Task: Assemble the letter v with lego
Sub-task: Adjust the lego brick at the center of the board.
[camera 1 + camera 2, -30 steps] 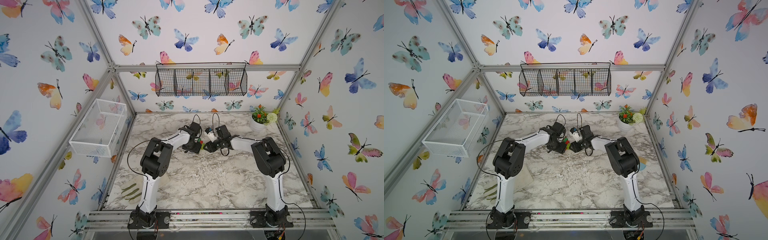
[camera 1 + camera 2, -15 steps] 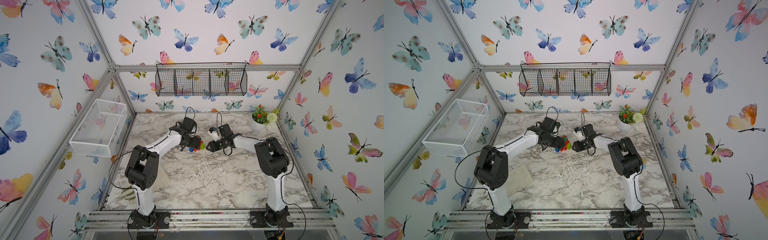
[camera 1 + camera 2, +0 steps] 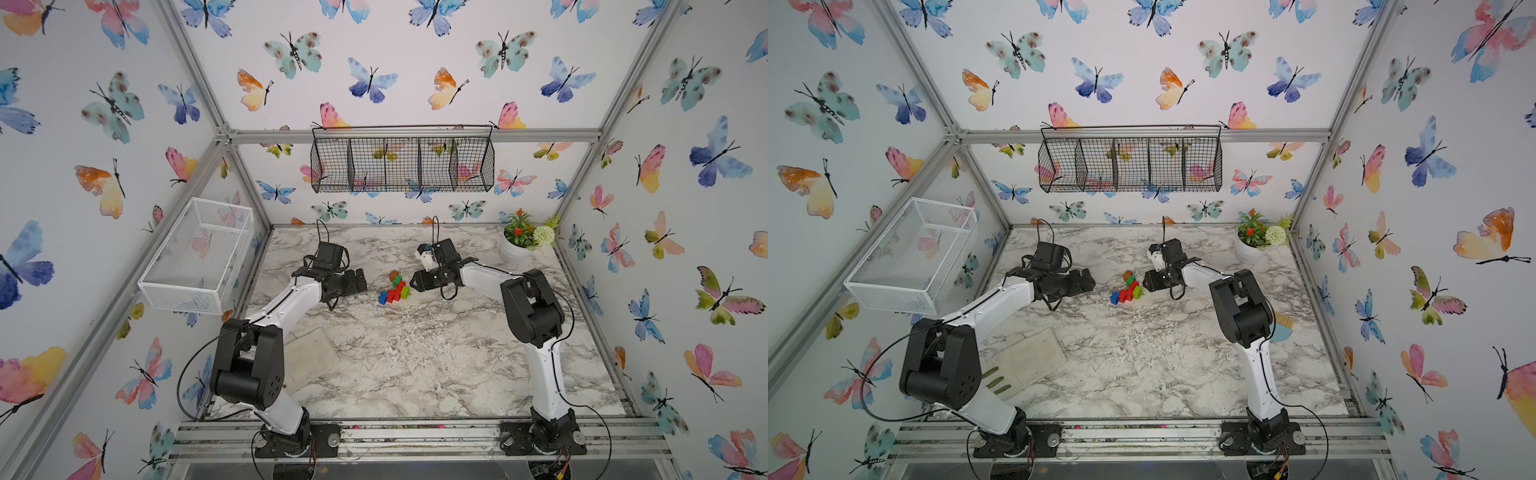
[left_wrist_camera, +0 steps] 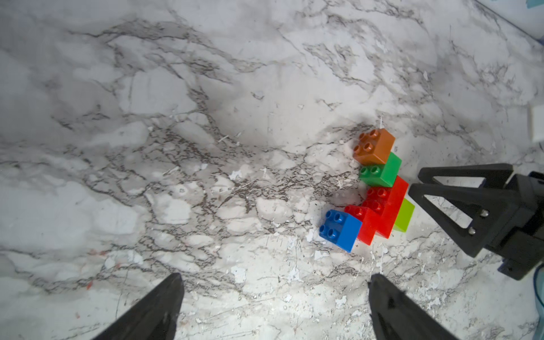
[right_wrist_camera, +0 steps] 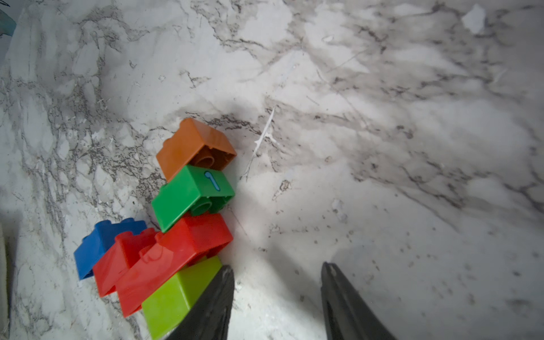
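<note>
The brick V lies joined on the table, so I hold nothing. My left gripper gapes empty; my right gripper, also open, sits beside the lime brick.

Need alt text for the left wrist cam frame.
A small V of toy bricks lies flat on the marble table, orange brick and blue brick at its arm tips, lime-green brick at the point. The left gripper is open, clear of it; the right gripper sits close beside the point.
</note>
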Tool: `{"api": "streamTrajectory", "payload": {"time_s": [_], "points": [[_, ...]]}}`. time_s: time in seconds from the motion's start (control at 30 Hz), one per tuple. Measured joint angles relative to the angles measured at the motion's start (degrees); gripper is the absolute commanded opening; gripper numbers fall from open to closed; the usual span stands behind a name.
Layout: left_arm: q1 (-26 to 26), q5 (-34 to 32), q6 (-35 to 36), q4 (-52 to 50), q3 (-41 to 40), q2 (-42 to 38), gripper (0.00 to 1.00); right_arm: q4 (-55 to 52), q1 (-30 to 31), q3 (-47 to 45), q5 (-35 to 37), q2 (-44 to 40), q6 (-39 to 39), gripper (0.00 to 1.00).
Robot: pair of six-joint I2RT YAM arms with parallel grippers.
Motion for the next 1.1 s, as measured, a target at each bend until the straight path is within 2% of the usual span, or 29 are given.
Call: {"api": "streamTrajectory", "payload": {"time_s": [0.3, 0.7, 1.1], "points": [[3.8, -1.03, -4.37, -0.02, -4.35, -2.89, 0.98, 2.25, 0.98, -2.03, 0.33, -0.72, -3.67, 0.52], [4.68, -2.38, -5.77, -0.07, -5.55, -4.39, 0.98, 1.14, 6.21, -3.13, 4.59, -1.88, -6.75, 0.51], [5.7, -2.58, -7.02, -0.28, -8.72, -6.01, 0.98, 0.55, 12.44, -4.96, 2.62, -3.41, -3.69, 0.49]]}}
